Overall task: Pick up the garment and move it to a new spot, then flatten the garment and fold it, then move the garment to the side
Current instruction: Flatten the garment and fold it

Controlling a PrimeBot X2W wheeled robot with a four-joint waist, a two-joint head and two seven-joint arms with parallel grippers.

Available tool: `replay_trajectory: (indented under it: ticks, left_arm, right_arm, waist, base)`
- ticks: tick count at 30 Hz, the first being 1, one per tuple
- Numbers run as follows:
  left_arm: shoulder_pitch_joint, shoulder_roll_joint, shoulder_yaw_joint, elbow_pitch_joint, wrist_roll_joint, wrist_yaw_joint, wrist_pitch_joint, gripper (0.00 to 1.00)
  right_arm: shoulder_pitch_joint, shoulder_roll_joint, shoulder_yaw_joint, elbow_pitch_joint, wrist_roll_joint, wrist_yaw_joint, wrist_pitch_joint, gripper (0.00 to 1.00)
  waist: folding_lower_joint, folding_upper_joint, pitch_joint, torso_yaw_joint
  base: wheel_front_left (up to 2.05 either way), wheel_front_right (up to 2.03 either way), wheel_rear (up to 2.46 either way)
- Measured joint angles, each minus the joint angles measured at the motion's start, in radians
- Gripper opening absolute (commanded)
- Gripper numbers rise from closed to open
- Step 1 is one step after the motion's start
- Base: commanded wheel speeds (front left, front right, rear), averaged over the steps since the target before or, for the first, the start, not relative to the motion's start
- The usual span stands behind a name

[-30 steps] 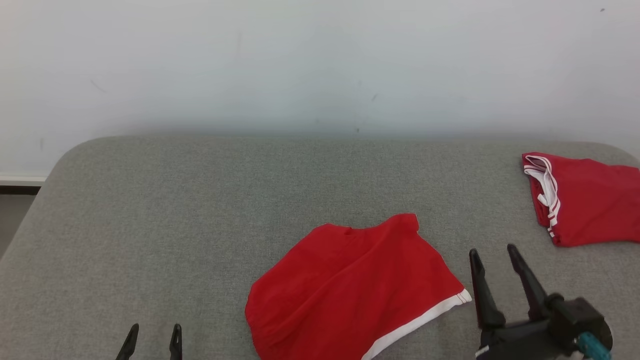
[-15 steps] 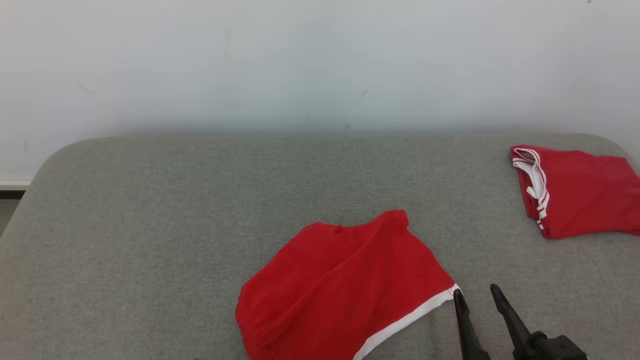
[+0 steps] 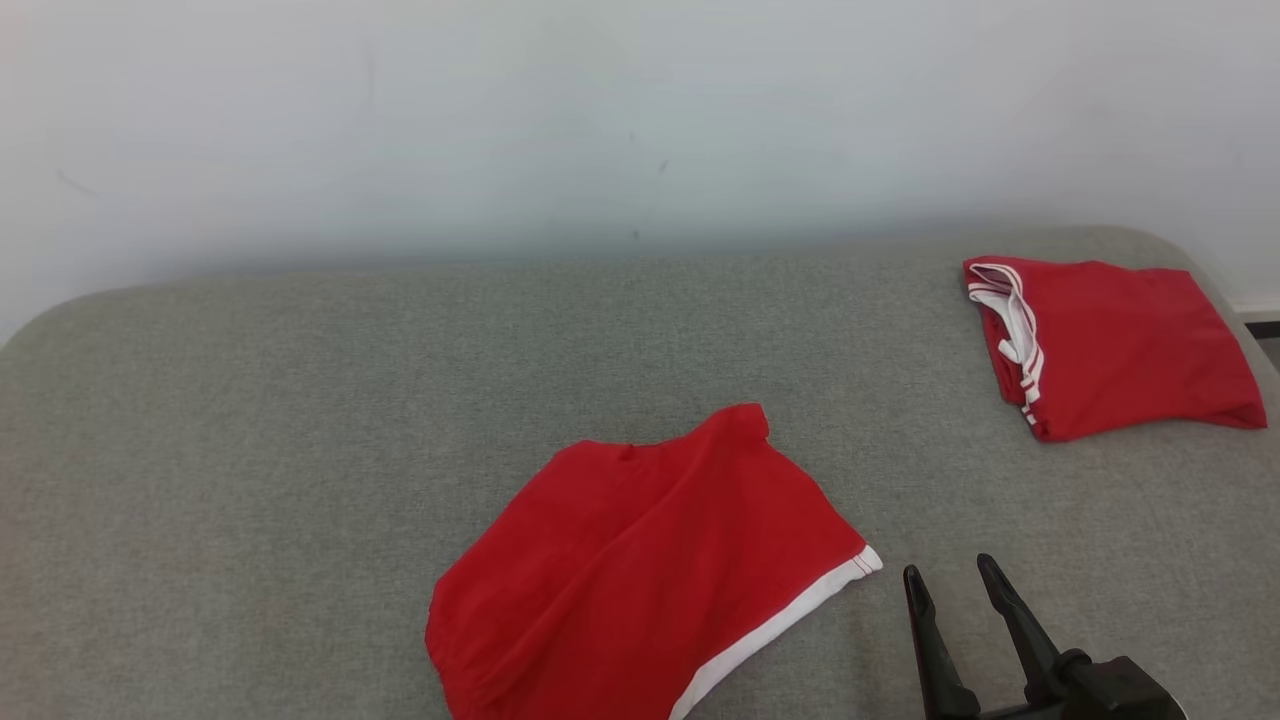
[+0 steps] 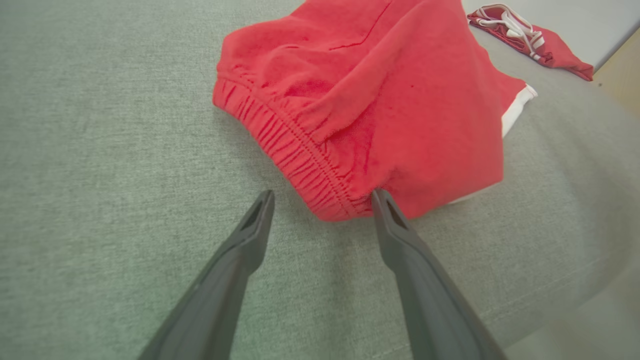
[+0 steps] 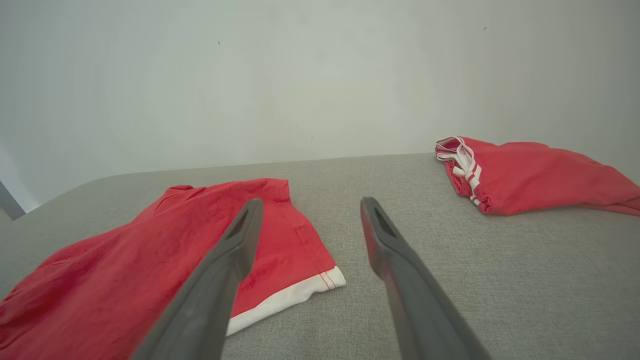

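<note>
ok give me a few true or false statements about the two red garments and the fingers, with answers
1. Two red garments lie on the grey surface: a near garment and a folded garment. True.
2. The right gripper is shut on the near garment's white hem. False: its fingers stand open beside the hem, holding nothing.
3. The left gripper is open, at the near garment's elastic waistband. True.
4. The folded garment overlaps the near garment. False: they lie apart, the folded one at the far right.
5. The near garment's hem is blue. False: it is white.
</note>
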Motion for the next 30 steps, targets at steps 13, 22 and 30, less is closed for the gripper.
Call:
replay_trajectory:
  ticks: [13, 22, 30]
  left_arm:
    - [-0.088, 0.019, -0.022, -0.068, -0.019, -0.002, 0.000, 0.00]
    - [-0.075, 0.100, -0.008, -0.221, 0.029, -0.002, 0.000, 0.00]
    - [-0.191, 0.148, -0.047, -0.179, 0.027, -0.002, 0.000, 0.00]
  right_arm:
    - [0.003, -0.002, -0.012, -0.012, 0.000, 0.000, 0.000, 1.00]
    - [-0.013, 0.012, 0.006, -0.007, 0.001, 0.000, 0.000, 1.00]
    - [-0.071, 0.006, 0.002, 0.018, -0.002, 0.000, 0.000, 1.00]
  waist:
    - [0.0000, 0.0000, 0.011, -0.003]
    - [0.0000, 0.0000, 0.027, 0.034]
    - [0.0000, 0.0000, 0.079, -0.005]
  base:
    - [0.00, 0.00, 0.00]
    - [0.00, 0.00, 0.00]
    - [0.00, 0.00, 0.00]
